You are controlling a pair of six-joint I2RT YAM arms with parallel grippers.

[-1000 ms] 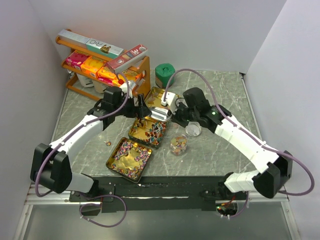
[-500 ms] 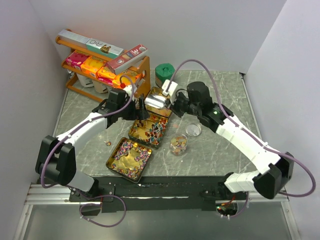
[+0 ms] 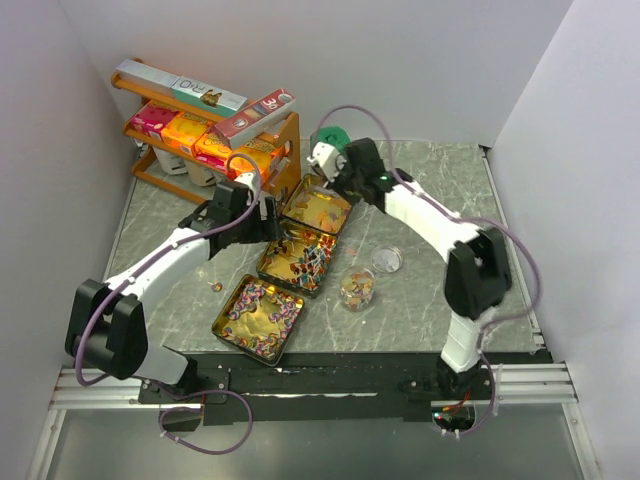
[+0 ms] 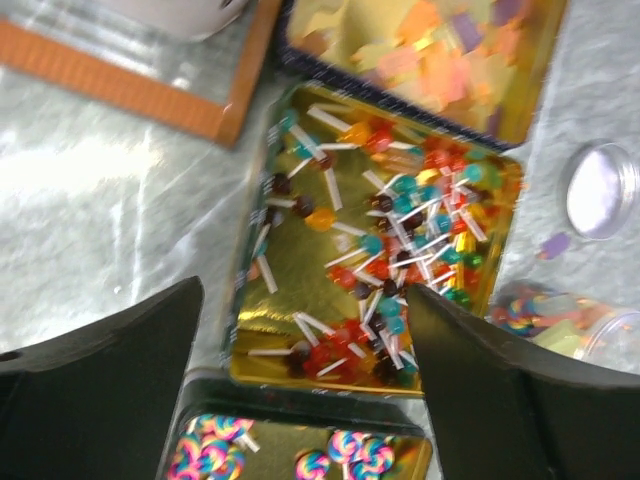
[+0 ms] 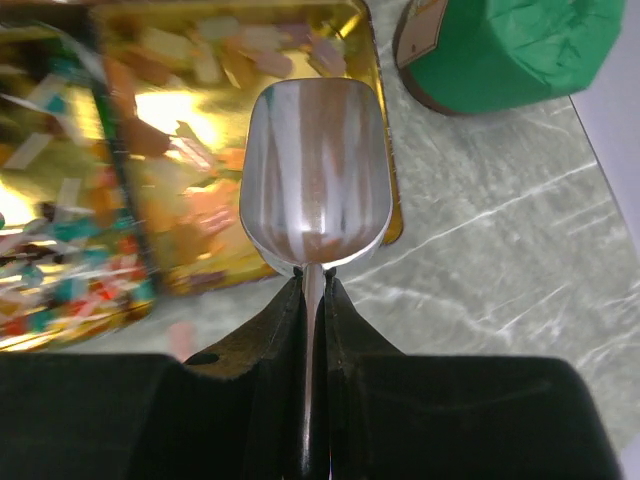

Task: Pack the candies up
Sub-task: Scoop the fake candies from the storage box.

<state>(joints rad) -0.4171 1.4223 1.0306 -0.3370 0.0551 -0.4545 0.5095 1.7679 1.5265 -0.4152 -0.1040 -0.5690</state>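
Now the right tool (image 5: 313,288), pressed tight on the handle of the steel scoop (image 5: 315,180), has swung away from the middle of the desk (image 3: 440,300) to the far end of the back tin (image 5: 388,170), beside the green-wrapped pot (image 5: 510,45). The bowl looks empty above the orange-yellow candies (image 5: 190,190), so a fresh load for the jar (image 3: 357,290) seems about to be dug. Unlike a second ago, that arm reaches toward the back wall, while the left tool (image 4: 305,295), spread wide, stays over the middle tin (image 4: 238,330) of red-blue-yellow candies, the pink-purple ones lying in the near tin (image 3: 227,299).
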